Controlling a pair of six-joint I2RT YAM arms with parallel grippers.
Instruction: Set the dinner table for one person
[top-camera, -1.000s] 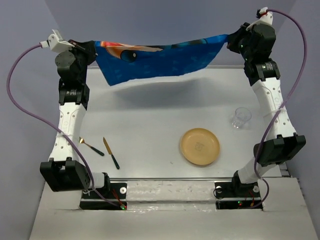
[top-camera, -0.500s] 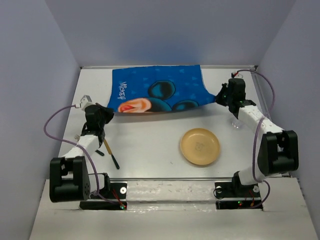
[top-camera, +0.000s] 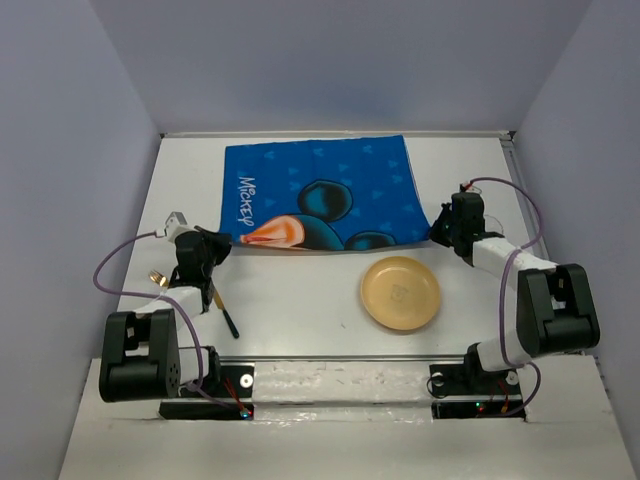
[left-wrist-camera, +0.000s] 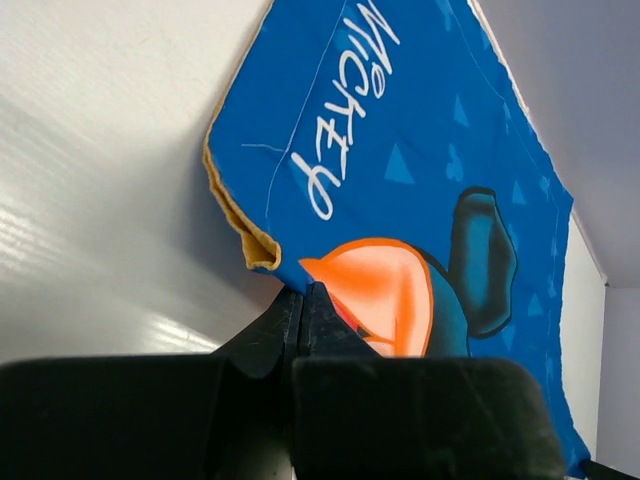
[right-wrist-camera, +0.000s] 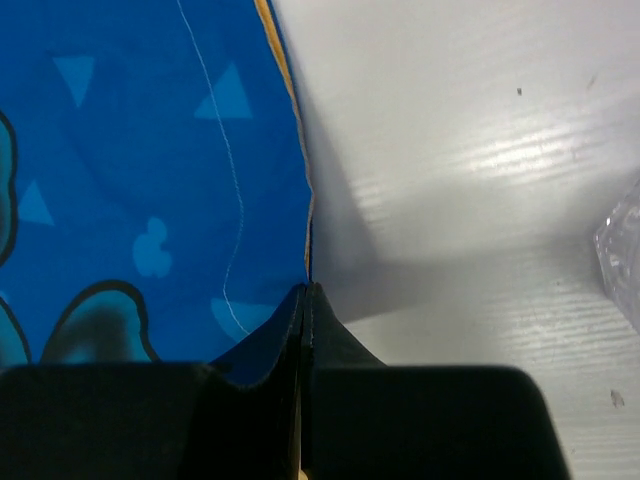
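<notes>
While gripping mat (top-camera: 320, 190) at near corners, left tool (left-wrist-camera: 303, 296), right tool (right-wrist-camera: 304, 291) both clamped: plate (top-camera: 400, 293) on desk (top-camera: 300, 300) beside mat edge, knife (top-camera: 230, 322), fork (top-camera: 157, 276) by left tool.

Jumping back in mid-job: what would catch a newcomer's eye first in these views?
The blue Mickey mat dominates, spread across the far middle of the dinner table. Its two near corners are each pinched in a shut tool, the left tool on one and the right tool on the other. A tan plate sits on bare table just nearer than the mat, toward the right.
</notes>
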